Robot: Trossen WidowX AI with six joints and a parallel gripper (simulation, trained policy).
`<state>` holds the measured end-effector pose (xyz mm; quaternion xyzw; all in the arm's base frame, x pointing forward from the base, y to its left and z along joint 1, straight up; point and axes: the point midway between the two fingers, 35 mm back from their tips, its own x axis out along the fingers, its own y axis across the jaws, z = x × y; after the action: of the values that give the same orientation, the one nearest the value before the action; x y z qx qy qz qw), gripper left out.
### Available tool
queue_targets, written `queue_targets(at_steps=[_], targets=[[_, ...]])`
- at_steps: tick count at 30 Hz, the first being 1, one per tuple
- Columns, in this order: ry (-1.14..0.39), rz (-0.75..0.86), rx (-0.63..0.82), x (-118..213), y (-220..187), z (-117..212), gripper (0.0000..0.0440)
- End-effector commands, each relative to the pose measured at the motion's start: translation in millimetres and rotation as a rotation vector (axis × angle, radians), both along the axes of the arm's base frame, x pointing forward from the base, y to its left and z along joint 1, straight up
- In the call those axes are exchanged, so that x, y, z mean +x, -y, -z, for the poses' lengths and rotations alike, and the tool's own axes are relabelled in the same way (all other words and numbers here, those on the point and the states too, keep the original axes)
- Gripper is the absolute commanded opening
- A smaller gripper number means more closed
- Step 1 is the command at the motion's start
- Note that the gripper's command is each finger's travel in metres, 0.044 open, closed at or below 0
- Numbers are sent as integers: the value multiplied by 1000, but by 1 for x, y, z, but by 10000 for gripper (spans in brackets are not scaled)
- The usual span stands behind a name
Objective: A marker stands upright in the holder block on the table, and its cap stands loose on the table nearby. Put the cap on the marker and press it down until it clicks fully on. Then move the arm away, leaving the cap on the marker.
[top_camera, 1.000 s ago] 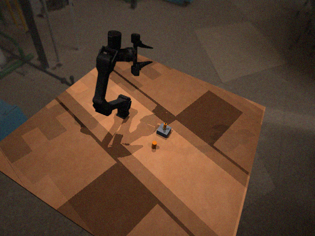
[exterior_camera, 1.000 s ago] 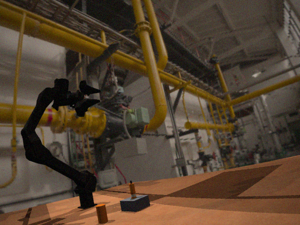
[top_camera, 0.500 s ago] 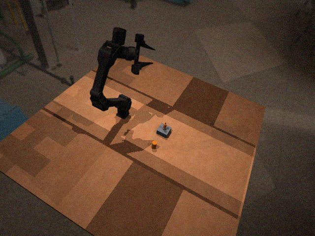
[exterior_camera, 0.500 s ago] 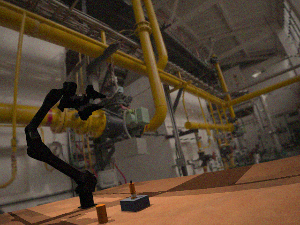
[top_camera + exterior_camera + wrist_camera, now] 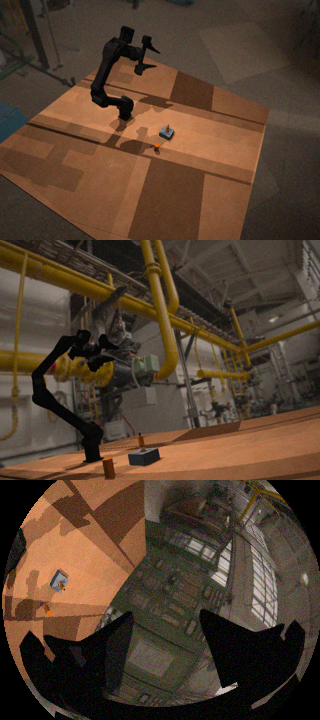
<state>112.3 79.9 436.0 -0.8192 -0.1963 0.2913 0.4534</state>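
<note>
Cap (image 5: 156,147) (image 5: 108,468) (image 5: 47,610), probably light, stiff and slick, stands loose on the tabletop (image 5: 222,196) (image 5: 232,444) (image 5: 95,587) near the holder block (image 5: 166,132) (image 5: 144,457) (image 5: 59,581), best taken squarely around its sides by the pincer (image 5: 158,59) (image 5: 116,353) (image 5: 167,614), raised, well open, holding nothing.

Compared with the earlier pictures, the pincer (image 5: 158,59) (image 5: 116,353) (image 5: 166,612) has been lowered slightly and carried a little forward, in the direction its fingertips face. Behind the pincer, the arm's bend (image 5: 36,378) has been brought forward from its place a second ago. Below the pincer, the table top's dark patches and bands (image 5: 193,90) (image 5: 211,431) (image 5: 122,510) have been turned to another angle, and the arm's shadow (image 5: 129,144) has been altered in shape.
</note>
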Motion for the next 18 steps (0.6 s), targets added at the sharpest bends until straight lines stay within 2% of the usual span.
queue_targets(at_steps=[1, 18], targets=[[-22, 8, -13, 0, -5, 5, 312], [-140, 106, -81, 12, -23, 29, 314]])
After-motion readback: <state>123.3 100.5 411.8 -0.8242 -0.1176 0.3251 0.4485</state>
